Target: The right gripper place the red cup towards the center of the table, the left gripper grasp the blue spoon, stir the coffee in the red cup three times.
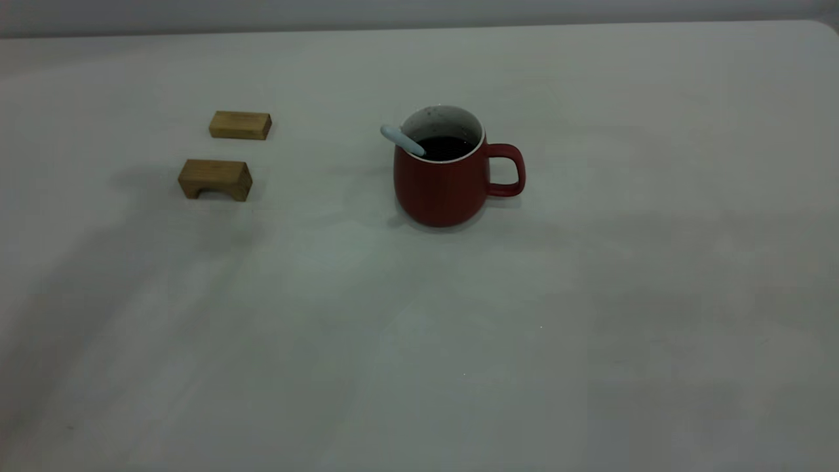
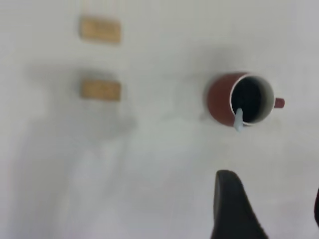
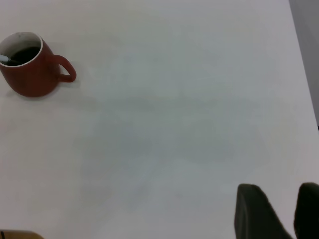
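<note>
The left end effector hangs above the worktop, fingers spread and empty. The right end effector is slightly parted, also empty. Mid-worktop stands the red cup of coffee, blue spoon leaning on its rim. Only the wrist views show the end effectors.
</note>
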### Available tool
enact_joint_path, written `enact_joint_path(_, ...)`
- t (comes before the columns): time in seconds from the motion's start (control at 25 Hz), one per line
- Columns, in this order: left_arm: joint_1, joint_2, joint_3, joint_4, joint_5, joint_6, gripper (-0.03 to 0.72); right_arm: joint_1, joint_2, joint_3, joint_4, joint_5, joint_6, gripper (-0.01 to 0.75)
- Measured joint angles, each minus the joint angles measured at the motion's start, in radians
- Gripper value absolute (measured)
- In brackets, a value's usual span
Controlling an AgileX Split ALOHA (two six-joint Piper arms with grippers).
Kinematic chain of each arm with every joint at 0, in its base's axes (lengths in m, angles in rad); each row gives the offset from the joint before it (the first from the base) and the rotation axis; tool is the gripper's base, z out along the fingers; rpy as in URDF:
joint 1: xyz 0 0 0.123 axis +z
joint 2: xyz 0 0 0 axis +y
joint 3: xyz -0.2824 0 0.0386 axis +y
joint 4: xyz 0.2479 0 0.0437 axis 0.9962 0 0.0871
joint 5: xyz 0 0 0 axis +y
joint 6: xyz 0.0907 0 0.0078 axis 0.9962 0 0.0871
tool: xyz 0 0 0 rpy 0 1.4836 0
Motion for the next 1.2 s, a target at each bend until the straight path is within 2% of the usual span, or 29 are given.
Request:
enact_joint_path(0.2, 0.0, -0.244, 0.167, 0.057, 0.0, 0.039, 0.464, 0.0, 0.0, 0.0, 0.0, 0.0, 0.0, 0.237)
enact_joint_path(0.44, 0.002, -0.553, 0.456, 0.089, 0.0, 0.05, 0.464, 0.0, 0.0, 0.0, 0.0, 0.0, 0.0, 0.237)
enact_joint_path(0.8, 0.153, -1.011, 0.916, 0.099, 0.0, 0.277, 0.464, 0.0, 0.0, 0.0, 0.0, 0.0, 0.0, 0.237)
enact_joint_path(1.2, 0.262, -1.404, 1.174, 0.085, -0.057, 0.255, 0.464, 0.0, 0.0, 0.0, 0.0, 0.0, 0.0, 0.237)
